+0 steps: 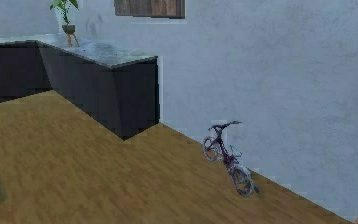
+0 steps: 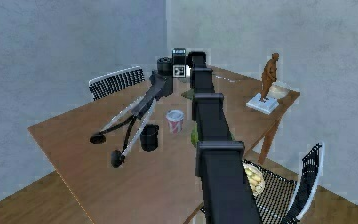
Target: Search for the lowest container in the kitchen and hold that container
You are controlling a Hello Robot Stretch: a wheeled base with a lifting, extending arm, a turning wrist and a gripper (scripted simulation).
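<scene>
two cup-ish containers stand upright on the wooden table (image 2: 237, 115) in the arm side view, and imo one of them is what the task wants: a dark one (image 2: 150, 138) and a white one (image 2: 175, 122). which counts as "lowest" i honestly can't call from here. the dark one looks like the better bet, but that's a guess.

the arm (image 2: 215, 150) reaches out over the table, and the gripper (image 2: 106, 148) angles back down toward the view's lower left, thin fingers ending over bare tabletop. can't tell whether the jaws are apart or together, the render just doesn't give that away.

here's the bit that matters: both cups sit on the view's right of the fingertips, up alongside the finger nearer the arm, not out past the tips. the dark one is just beside that finger, whether it's touching i can't say. the white one is a bit further, between the dark cup and the arm bar. so my read is the fingers point away from both cups, and the tips need to get back toward the arm before any grab lines up.

forward view has the dark kitchen counter (image 1: 97, 50) with a potted plant (image 1: 65, 12) on top, plus a bicycle (image 1: 228, 155) by the wall.
</scene>
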